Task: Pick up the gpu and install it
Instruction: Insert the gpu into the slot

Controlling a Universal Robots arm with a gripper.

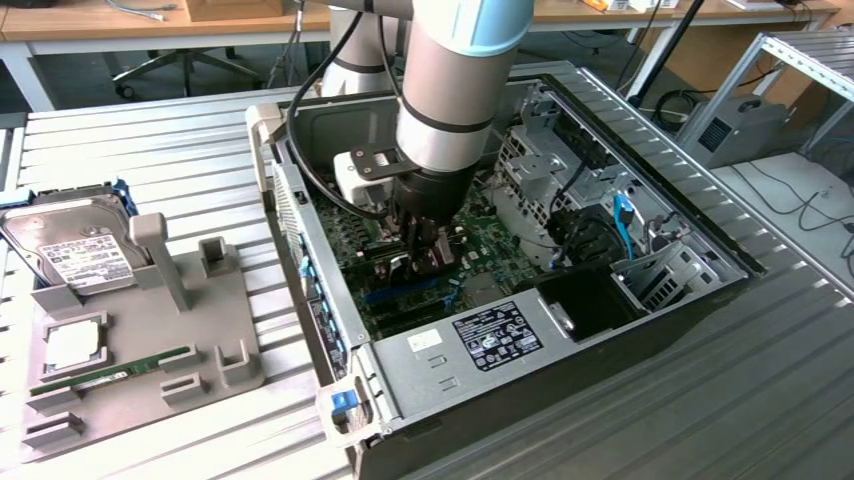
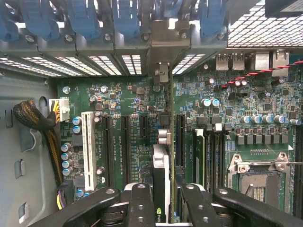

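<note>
The gpu point(image 2: 161, 170) shows edge-on in the wrist view as a thin green card with a silver-white side. It stands upright between my fingers point(image 2: 142, 203) and runs toward the case's rear slot openings. My gripper point(image 2: 166, 208) is shut on it. The card sits just above the green motherboard point(image 2: 132, 99), between the black expansion slots point(image 2: 125, 151), with its metal bracket point(image 2: 161, 71) at the rear wall. I cannot tell whether its connector edge is in a slot. In the exterior view my gripper point(image 1: 424, 262) is low inside the open computer case point(image 1: 287, 190), over the motherboard point(image 1: 497, 245).
A white slot point(image 2: 87, 146), a braided cable bundle point(image 2: 38, 123) and the CPU socket point(image 2: 258, 182) flank the card. Blue latches point(image 2: 85, 19) line the rear wall. A grey holder point(image 1: 147, 350) at the exterior view's left carries a hard drive point(image 1: 74, 250) and a memory stick point(image 1: 114, 365).
</note>
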